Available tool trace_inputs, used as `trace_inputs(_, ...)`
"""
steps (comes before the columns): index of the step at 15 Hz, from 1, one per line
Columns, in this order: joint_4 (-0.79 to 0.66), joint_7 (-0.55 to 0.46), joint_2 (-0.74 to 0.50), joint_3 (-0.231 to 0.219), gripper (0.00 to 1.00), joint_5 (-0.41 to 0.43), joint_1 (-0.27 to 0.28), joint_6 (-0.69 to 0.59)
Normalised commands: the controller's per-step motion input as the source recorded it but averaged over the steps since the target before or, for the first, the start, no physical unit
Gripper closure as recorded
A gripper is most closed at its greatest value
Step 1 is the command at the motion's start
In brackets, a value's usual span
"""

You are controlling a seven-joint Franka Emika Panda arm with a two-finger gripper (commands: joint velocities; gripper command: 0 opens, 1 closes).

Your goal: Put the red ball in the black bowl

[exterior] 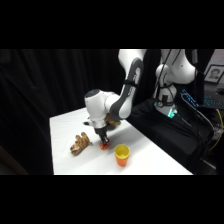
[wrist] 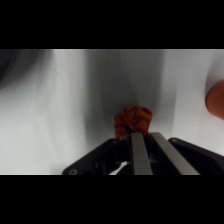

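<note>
A yellow cup (exterior: 121, 154) is standing nearest on the white surface (exterior: 150, 162). Just behind it, the pincer (exterior: 104, 144) is reaching down onto the red ball (exterior: 104, 146) — fingers (wrist: 138, 150) drawn close together against it. Farther left, a tan lumpy object (exterior: 79, 144) is lying.

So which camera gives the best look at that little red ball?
The wrist view: the red ball sits mid-picture, close, just beyond the gripper. In the side view the red ball is only a small spot under the gripper, between a tan lumpy object and a yellow cup.
</note>
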Motion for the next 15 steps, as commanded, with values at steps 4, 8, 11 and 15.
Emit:
trace_inputs(4, -0.23, -0.04, -0.46, 0.059, 0.97, 0.029, -0.041, -0.21)
trace_inputs(8, -0.22, -0.11, -0.45, 0.037, 0.97, 0.052, -0.070, -0.24)
trace_inputs(11, -0.22, -0.17, -0.42, 0.003, 0.97, 0.075, -0.095, -0.17)
trace_inputs(15, -0.30, -0.23, -0.42, -0.034, 0.97, 0.140, -0.124, -0.08)
